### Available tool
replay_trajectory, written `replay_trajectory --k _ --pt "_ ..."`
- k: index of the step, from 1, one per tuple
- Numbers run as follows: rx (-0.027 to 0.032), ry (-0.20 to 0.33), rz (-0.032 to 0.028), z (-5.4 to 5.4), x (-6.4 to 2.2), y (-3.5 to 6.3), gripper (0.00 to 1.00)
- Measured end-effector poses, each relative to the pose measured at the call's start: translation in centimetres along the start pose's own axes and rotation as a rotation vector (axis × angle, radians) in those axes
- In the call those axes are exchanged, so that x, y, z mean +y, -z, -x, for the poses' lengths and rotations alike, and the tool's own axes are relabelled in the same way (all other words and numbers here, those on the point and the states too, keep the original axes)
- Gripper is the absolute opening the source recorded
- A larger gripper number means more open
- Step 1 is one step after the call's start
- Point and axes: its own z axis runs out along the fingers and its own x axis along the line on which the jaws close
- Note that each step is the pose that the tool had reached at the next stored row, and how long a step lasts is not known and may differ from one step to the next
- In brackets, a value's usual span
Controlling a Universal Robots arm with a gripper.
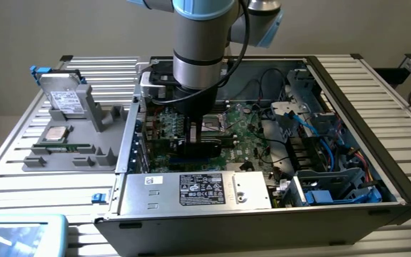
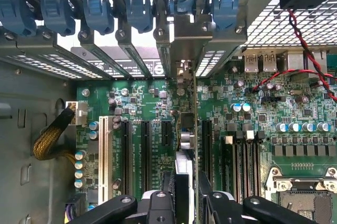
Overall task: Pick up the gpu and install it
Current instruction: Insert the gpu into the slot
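The gpu (image 2: 187,145) stands on edge (bracket end toward the rear slot covers) over the motherboard's (image 2: 263,129) expansion slots, inside the open computer case (image 1: 227,233). The gripper (image 2: 187,201) pinches it, jaws roughly half-closed. In the exterior view, a grey tray (image 1: 48,160) with a hard drive (image 1: 66,99) sits at the case's nine o'clock.

- Arm (image 1: 199,40): thick round tube in brushed silver-grey, ringed by a black band (image 1: 198,58).
- Joint housings (image 1: 204,7): light blue caps, with another on the exterior view's right.
- Black cable (image 1: 244,37): runs down alongside the tube and loops near the dark wrist section (image 1: 195,104).
- Gripper (image 2: 187,208): matte black, with angular linked fingers (image 2: 126,209).
- Round silver screw heads (image 2: 161,194) sit at the finger pivots.
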Motion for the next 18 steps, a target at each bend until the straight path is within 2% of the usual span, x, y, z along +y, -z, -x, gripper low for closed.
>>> replay_trajectory --k 18 --pt "0.0004 0.005 -0.0002 -0.09 -0.07 0.11 0.28"
